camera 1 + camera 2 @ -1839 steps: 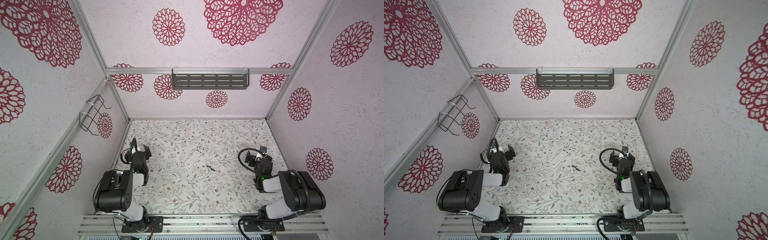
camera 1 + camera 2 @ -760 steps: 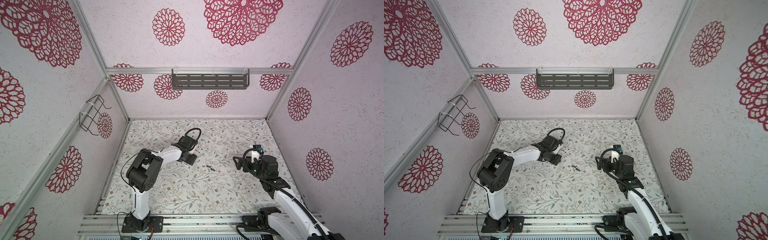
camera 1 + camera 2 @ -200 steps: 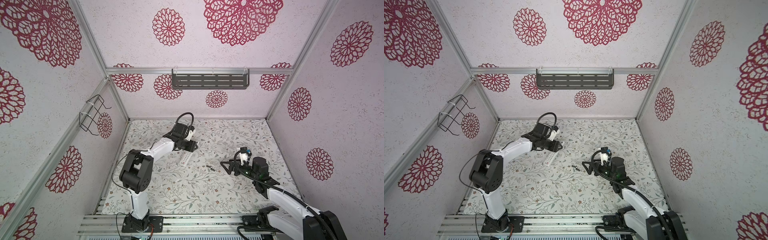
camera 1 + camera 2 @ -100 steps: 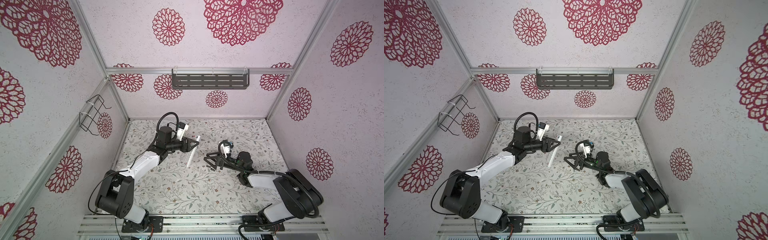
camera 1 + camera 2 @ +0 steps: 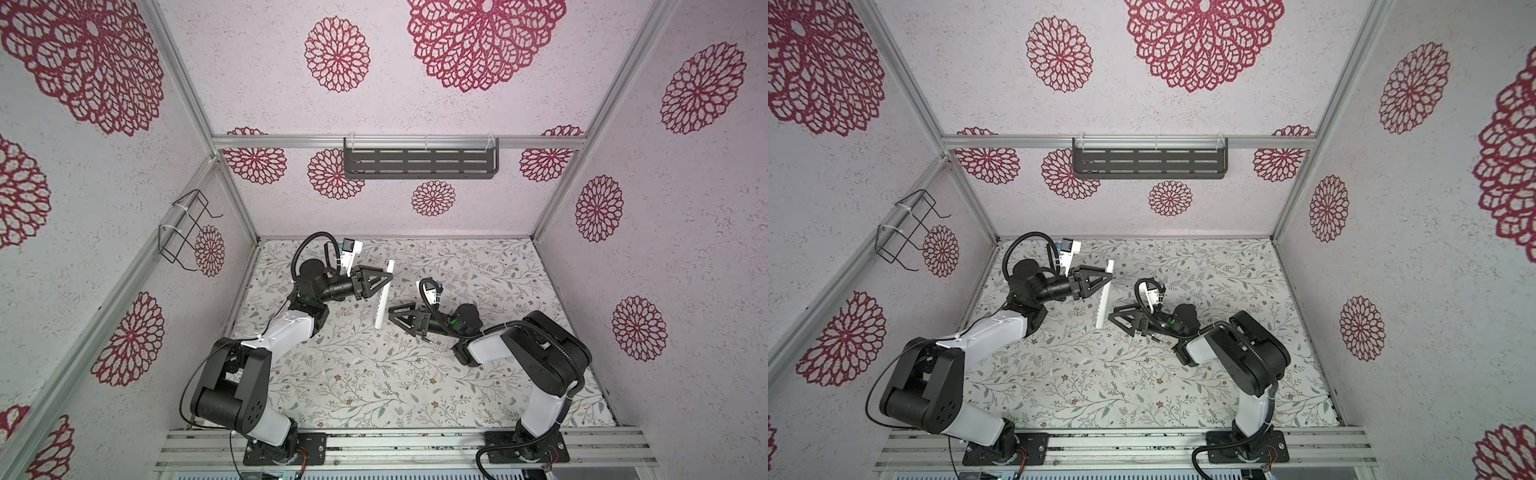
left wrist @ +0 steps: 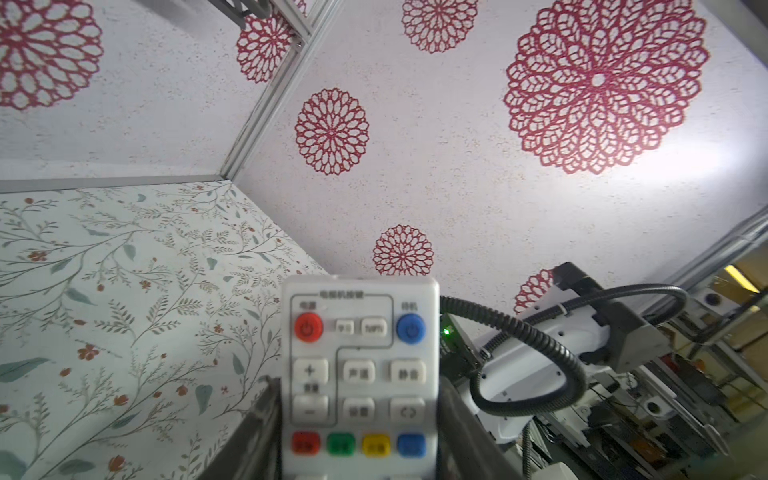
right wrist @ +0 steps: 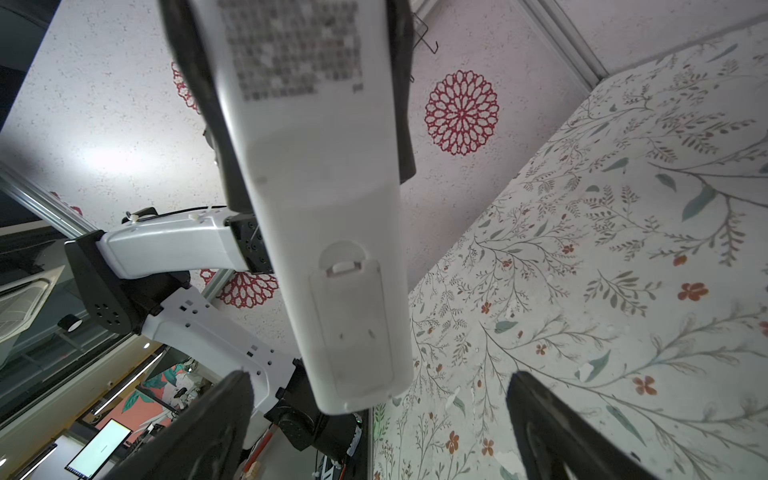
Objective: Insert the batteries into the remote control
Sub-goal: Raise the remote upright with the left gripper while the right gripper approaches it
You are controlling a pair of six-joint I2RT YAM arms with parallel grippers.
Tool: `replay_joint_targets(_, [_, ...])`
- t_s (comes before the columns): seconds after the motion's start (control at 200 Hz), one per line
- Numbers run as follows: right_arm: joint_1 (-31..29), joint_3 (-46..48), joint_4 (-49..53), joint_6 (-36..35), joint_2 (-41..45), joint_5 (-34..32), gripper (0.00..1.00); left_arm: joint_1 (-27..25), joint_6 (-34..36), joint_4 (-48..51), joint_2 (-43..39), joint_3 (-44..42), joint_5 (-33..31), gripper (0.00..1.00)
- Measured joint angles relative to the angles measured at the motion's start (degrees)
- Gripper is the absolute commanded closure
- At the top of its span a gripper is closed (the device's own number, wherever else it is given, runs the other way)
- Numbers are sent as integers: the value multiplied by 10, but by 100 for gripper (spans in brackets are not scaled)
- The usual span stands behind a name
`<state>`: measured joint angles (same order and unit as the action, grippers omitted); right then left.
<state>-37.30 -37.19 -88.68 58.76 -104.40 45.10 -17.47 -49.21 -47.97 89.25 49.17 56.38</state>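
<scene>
Your left gripper (image 5: 385, 281) is clamped across the remote control (image 5: 381, 305), holding it upright in the middle so its back faces your right gripper (image 5: 395, 318), which gapes wide and empty by the lower end, where the battery cover (image 7: 353, 320) is shut; the batteries (image 5: 424, 338) lie just beneath it

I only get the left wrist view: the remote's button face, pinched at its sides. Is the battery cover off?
Observer: No, the right wrist view shows the battery cover on the back of the remote control shut.
Operator: And the right gripper?
Observer: The right gripper is open, pointed at the remote's lower end, no contact visible.
Operator: Remote on the table?
Observer: No, in both top views the left gripper holds it off the table.
</scene>
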Motion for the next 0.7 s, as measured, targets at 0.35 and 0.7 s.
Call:
replay_joint_targets(0.35, [-16, -78, -6, 17, -42, 17, 25, 0, -104, -148, 46, -12, 29, 64])
replay_joint_targets(0.7, [-20, -87, -17, 17, -43, 24, 64, 2, -93, -124, 45, -13, 24, 32])
